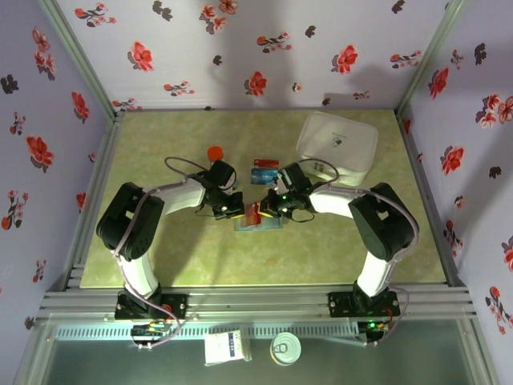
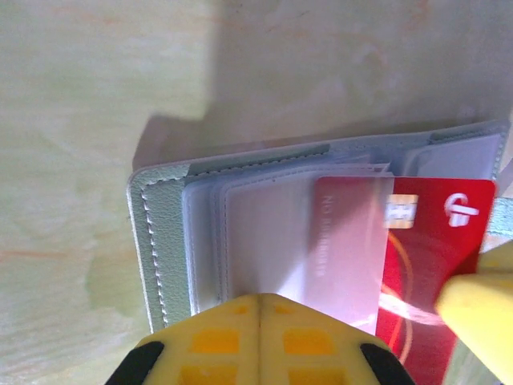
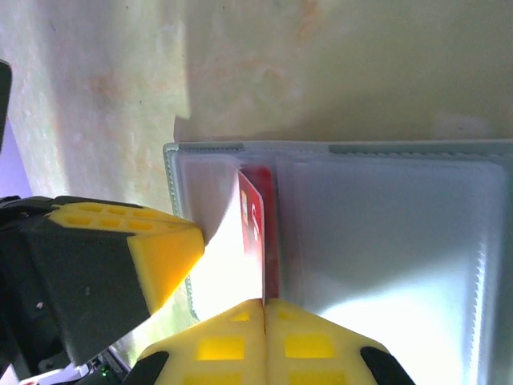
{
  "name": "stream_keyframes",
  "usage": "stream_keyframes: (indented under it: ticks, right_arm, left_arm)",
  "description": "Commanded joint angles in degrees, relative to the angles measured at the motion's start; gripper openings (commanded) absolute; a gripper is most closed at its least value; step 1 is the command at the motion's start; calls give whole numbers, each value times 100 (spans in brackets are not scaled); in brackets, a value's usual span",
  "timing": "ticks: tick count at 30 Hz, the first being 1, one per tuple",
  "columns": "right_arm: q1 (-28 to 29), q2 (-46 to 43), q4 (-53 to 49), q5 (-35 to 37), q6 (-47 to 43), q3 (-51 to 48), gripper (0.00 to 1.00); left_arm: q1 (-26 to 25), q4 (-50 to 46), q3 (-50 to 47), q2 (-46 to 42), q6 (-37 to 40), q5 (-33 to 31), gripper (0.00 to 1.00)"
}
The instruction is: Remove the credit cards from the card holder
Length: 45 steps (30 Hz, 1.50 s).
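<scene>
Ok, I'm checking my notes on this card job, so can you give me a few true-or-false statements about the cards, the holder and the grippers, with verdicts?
1. The right gripper is shut on the red card. True.
2. The red card is fully out of the card holder. False: part of it sits under a clear pocket.
3. A teal-blue card lies on the table beyond the holder. True.
4. The left gripper is wide open. False: its fingers are shut, at the holder's edge.
5. The white box stands at the table's far left. False: it is at the far right.
</scene>
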Motion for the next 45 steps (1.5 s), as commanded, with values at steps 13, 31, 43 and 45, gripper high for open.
stream_keyframes:
  ticks: [13, 31, 43, 45]
  right_arm:
    - [-144, -819, -2292, 1003, -2019, 738, 0]
    - [-157, 76, -4440, 2591, -8067, 3536, 0]
    - [-398, 2013, -5613, 2296, -9452, 6184, 0]
    - [-424, 2288, -5711, 2248, -9531, 6515, 0]
  left_arm:
    - [42, -321, 163, -164, 137, -63, 0]
    - [328, -192, -323, -1020, 160, -174, 10]
    - [613, -205, -781, -1308, 215, -173, 10]
    - [646, -226, -793, -1303, 221, -156, 10]
